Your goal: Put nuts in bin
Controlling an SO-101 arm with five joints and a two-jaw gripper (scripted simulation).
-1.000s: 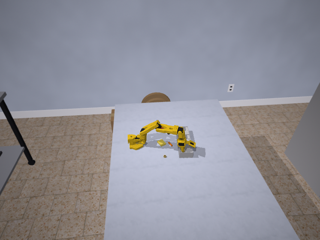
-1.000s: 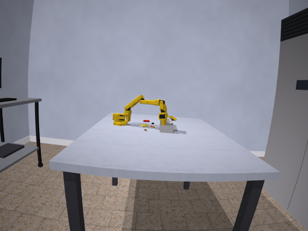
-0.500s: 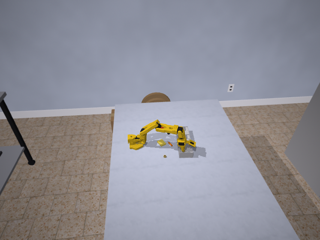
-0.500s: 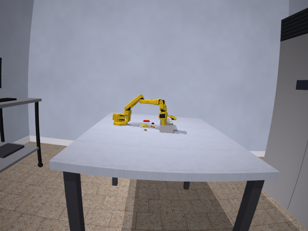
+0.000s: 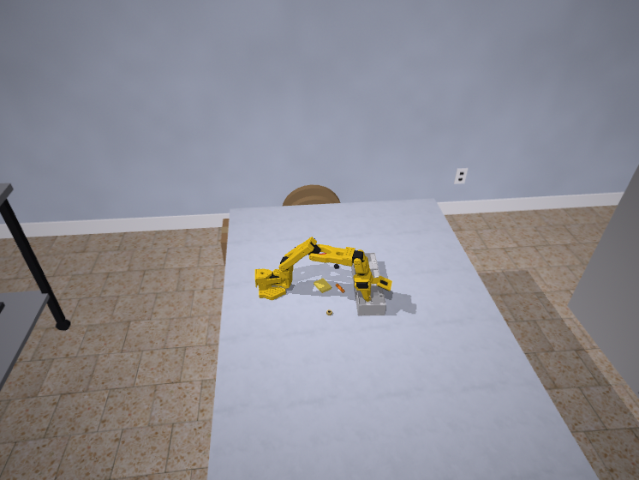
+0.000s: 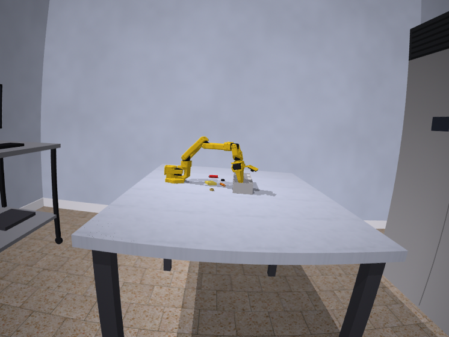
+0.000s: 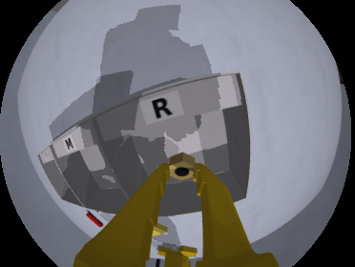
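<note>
My gripper point(image 7: 181, 172) is shut on a small brass nut point(image 7: 181, 169) and holds it over the grey bin marked R point(image 7: 184, 140). In the top view the gripper point(image 5: 364, 295) points down into the near bin point(image 5: 371, 303). The bin marked M point(image 7: 76, 165) adjoins it on the left in the wrist view. A second brass nut point(image 5: 328, 312) lies on the table left of the bins; it also shows in the exterior view point(image 6: 211, 189).
A yellow block point(image 5: 322, 285), a small orange piece point(image 5: 339, 287) and a black piece point(image 5: 336, 265) lie between the arm's base point(image 5: 269, 283) and the bins. A red piece point(image 6: 213, 176) lies further back.
</note>
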